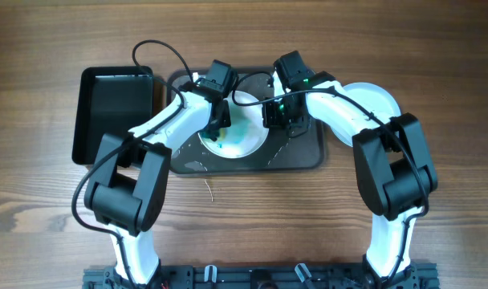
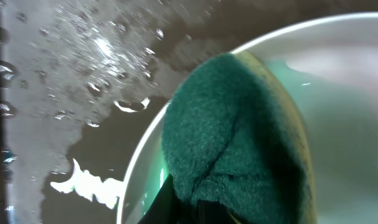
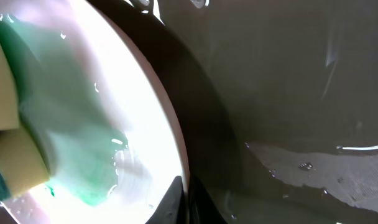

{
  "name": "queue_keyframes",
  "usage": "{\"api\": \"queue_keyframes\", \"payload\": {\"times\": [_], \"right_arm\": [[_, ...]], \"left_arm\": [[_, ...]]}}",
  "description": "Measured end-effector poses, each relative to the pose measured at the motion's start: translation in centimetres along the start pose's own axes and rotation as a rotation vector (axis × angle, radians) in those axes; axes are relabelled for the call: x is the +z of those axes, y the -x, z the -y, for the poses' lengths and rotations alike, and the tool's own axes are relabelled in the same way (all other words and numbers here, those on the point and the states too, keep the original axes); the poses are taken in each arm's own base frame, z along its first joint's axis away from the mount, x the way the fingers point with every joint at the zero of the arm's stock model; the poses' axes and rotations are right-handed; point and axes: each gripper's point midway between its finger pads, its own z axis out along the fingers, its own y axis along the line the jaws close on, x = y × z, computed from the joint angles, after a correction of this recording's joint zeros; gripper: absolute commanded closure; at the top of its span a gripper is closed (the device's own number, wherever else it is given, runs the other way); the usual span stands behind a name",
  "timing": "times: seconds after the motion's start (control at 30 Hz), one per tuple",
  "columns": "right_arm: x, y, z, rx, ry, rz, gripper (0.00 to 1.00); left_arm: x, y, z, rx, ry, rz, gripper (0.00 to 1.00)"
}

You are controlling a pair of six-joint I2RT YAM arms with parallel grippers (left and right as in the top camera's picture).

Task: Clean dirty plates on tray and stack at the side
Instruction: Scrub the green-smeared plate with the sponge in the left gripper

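Overhead and wrist views. One white plate (image 1: pixel 248 143) lay on the wet, dark-grey tray (image 1: pixel 304 156), left of the tray's centre. Its bowl was coated with a thin teal-green film, densest toward the left, while the rim stayed bright white and glossy. The left gripper (image 1: pixel 216 135) was clamped on a sponge (image 2: pixel 232 143), green face folded over a yellow layer, which pressed on the plate's inner surface near the left rim. The right gripper (image 1: pixel 278 116) was closed, apparently pinching the plate's right rim. Droplets and puddles stood on the tray around the plate. A second plate (image 1: pixel 380 95), pale and partly hidden by the right arm, rested on the table (image 1: pixel 51 48) to the right of the tray. A smaller black tray (image 1: pixel 115 108) sat at the left.
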Motion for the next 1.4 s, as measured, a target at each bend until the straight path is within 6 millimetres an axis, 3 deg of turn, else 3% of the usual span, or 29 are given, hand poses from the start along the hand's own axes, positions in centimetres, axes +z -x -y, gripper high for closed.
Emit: {"api": "queue_keyframes", "payload": {"times": [0.37, 0.6, 0.73, 0.8, 1.03, 1.2, 1.4], "right_arm": [[-0.2, 0.4, 1.0, 0.1, 0.156, -0.044, 0.96], [0.1, 0.6, 0.4, 0.091, 0.194, -0.044, 0.96], [0.1, 0.6, 0.4, 0.091, 0.196, -0.045, 0.96], [0.1, 0.6, 0.2, 0.091, 0.2, -0.046, 0.96], [0.2, 0.6, 0.2, 0.113, 0.201, -0.046, 0.96], [0.2, 0.6, 0.2, 0.116, 0.201, -0.046, 0.96], [0.5, 0.5, -0.2, 0.107, 0.222, -0.042, 0.96]], "left_arm": [[-0.9, -2.3, 3.5, 0.108, -0.283, -0.148, 0.96], [-3.2, -6.5, 8.7, 0.322, -0.627, -0.281, 0.96], [-3.3, -6.2, 9.9, 0.37, -0.674, -0.24, 0.96], [-2.9, -5.0, 10.1, 0.348, -0.655, -0.189, 0.96], [-0.9, 0.0, 8.4, 0.152, -0.452, -0.006, 0.96], [0.0, 3.1, 5.3, 0.055, -0.247, 0.131, 0.96], [0.4, 3.4, 0.1, -0.062, 0.038, 0.174, 0.96]]}}
